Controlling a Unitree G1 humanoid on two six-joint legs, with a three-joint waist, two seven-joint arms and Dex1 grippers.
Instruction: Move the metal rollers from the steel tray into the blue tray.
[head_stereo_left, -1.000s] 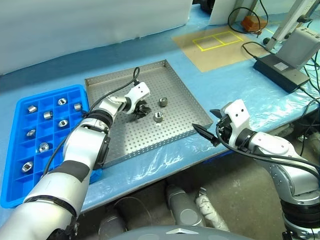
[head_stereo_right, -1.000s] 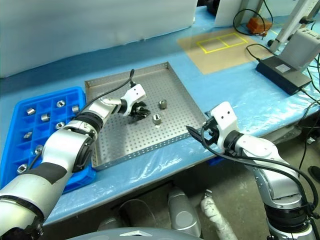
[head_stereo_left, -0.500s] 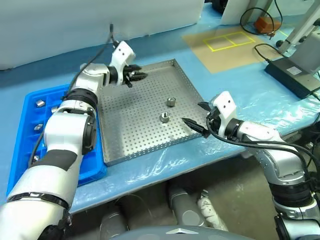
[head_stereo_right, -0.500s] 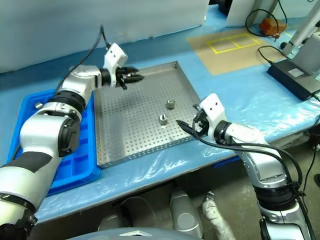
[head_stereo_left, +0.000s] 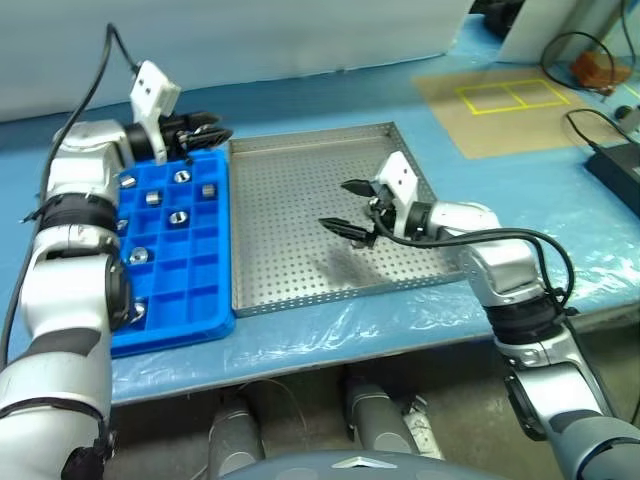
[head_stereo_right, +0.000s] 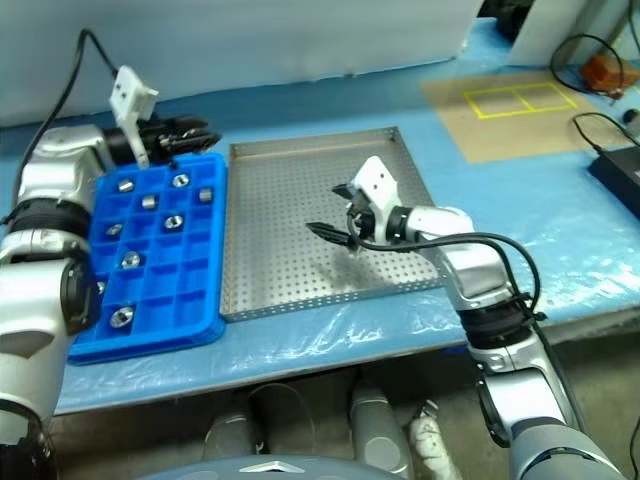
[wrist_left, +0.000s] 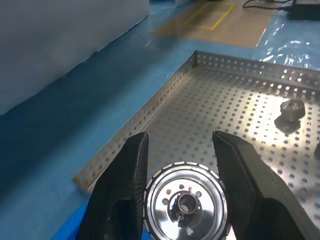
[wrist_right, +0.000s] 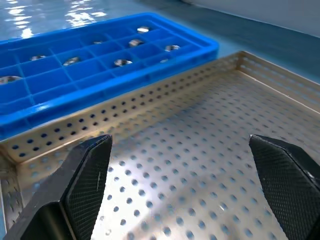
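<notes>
Over the blue tray's far corner: a roller on its way in.

At the far end of the blue tray, the left gripper is clamped on a metal roller (shiny, hole at its centre), hovering above the compartments. Several metal rollers already sit in cells. The right gripper, fingers spread wide and empty, hangs over the steel tray, where another roller waits. Carrying looks nearly done; next, I'd judge, comes lowering into a free cell and letting go.
</notes>
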